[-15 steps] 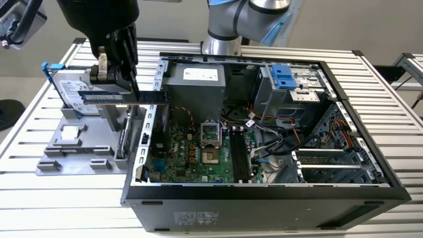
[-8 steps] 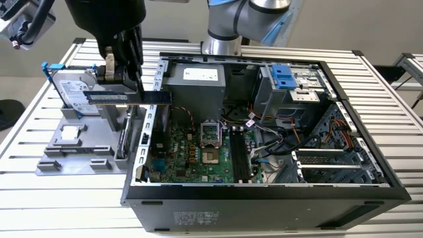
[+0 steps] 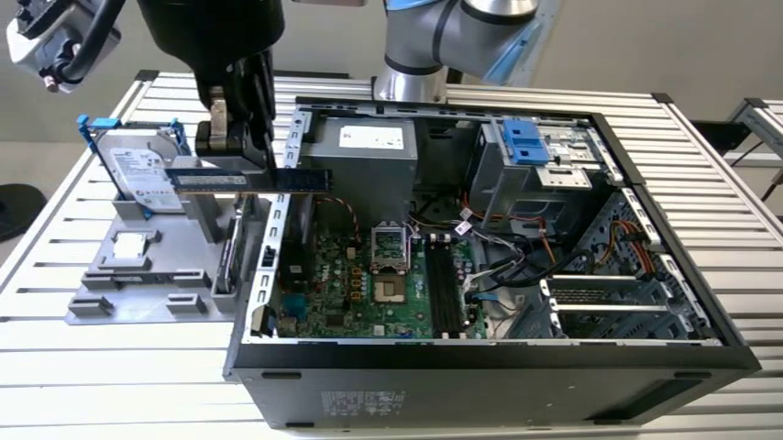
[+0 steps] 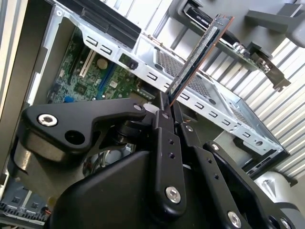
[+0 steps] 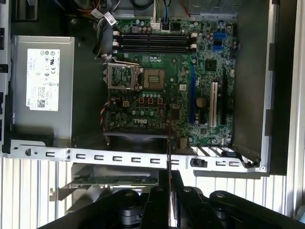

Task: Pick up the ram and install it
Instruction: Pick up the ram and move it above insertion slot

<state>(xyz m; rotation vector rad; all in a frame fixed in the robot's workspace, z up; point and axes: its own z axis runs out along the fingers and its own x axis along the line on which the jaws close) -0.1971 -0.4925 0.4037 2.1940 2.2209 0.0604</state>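
1. Ram [image 3: 300,179] hangs level in the exterior view, clear of everything below. It sits over the wall of the open computer case [image 3: 490,376] on the exterior view's left. The gripper [image 3: 251,165] is clamped on it from above, near its middle. Just beside it, further to the exterior view's left, a hard drive [image 3: 132,170] stands in a grey stand [image 3: 147,275] on the slatted table [image 3: 110,367]. The green circuit board [image 3: 355,284] lies inside the case, lower down.

2. In the second wrist view the ram [image 4: 202,47] sticks straight out from the black fingers [image 4: 164,114], which are pinched tight near its middle. The circuit board [image 4: 90,78] lies beyond the case frame.

3. In the first wrist view the ram [image 5: 169,138] is edge-on, a thin line crossing the case rail [image 5: 95,156]. The memory slots [image 5: 152,43] are well apart from it, at the board's far side. A power supply box [image 5: 43,81] sits beside the board.
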